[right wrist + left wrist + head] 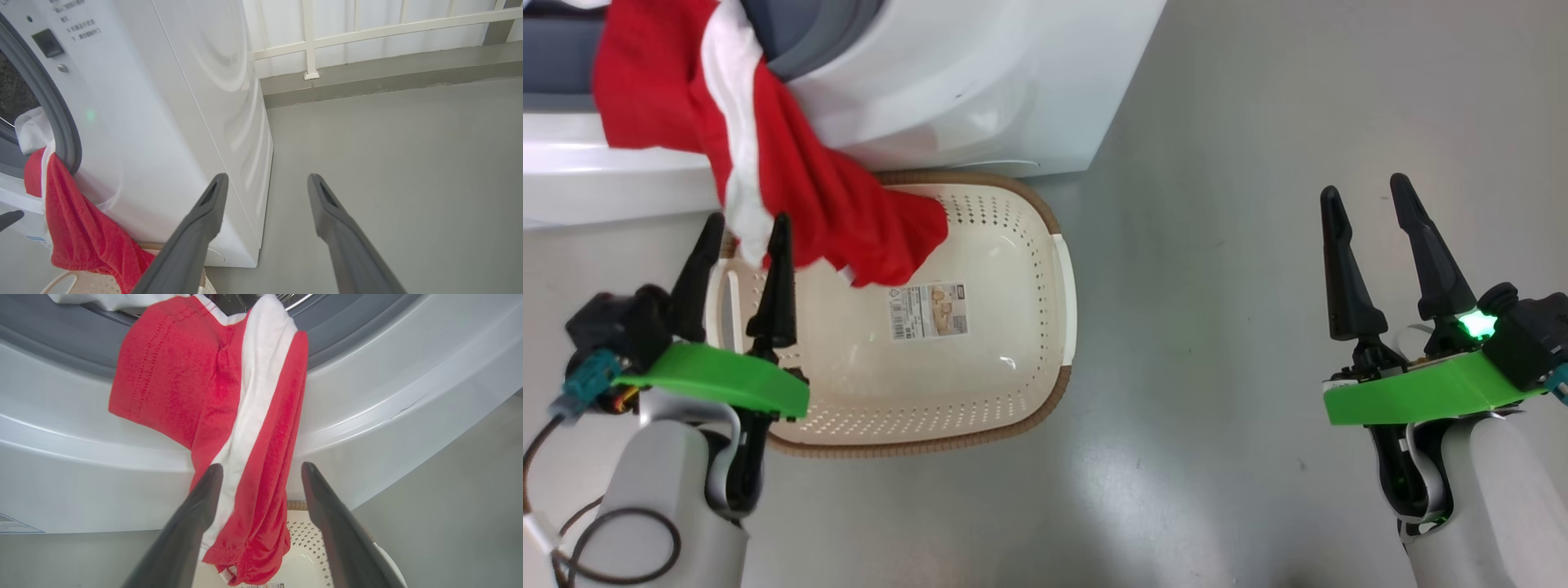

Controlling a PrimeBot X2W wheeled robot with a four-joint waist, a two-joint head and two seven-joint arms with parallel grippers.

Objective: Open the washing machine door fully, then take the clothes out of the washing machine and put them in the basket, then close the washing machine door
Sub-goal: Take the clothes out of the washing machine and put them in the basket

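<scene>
The red jersey with a white stripe hangs out of the white washing machine over its grey gasket, its lower end draped into the cream basket on the floor below. A white garment peeks from the drum opening. My left gripper is open at the basket's left rim, its fingers either side of the jersey's hanging white strip without closing on it. Over bare floor to the right, my right gripper is open and empty. The door is out of view.
The grey floor spreads to the right of the machine and basket. A white railing and a grey kerb run along the far wall. A paper label lies on the basket's bottom.
</scene>
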